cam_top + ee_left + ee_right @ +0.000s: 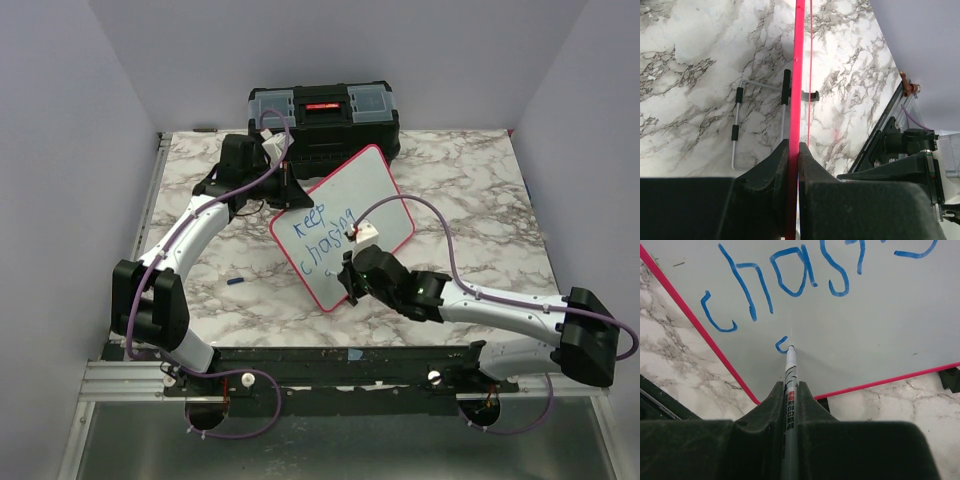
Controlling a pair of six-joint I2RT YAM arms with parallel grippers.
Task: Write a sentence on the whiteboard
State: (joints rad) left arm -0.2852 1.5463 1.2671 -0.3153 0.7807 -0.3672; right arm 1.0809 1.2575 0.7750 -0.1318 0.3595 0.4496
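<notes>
Right wrist view alone shows the marker [790, 375] clamped between the jaws of the right gripper [790, 390], its tip touching the whiteboard [880, 325] at a short blue stroke below "chasing"; left wrist view alone shows the left gripper [794, 150] pinched shut on the board's red rim, edge-on, a wire stand [737, 125] lying on the tabletop [685, 60] beside it; the top view places the board askew near the tabletop's middle, just before the black toolbox [323, 118] at the far edge; the sentence [322, 235] reads "keep chasing" in slanted blue lines; the left arm reaches the board's far-left edge, the right arm bends over its near corner.
</notes>
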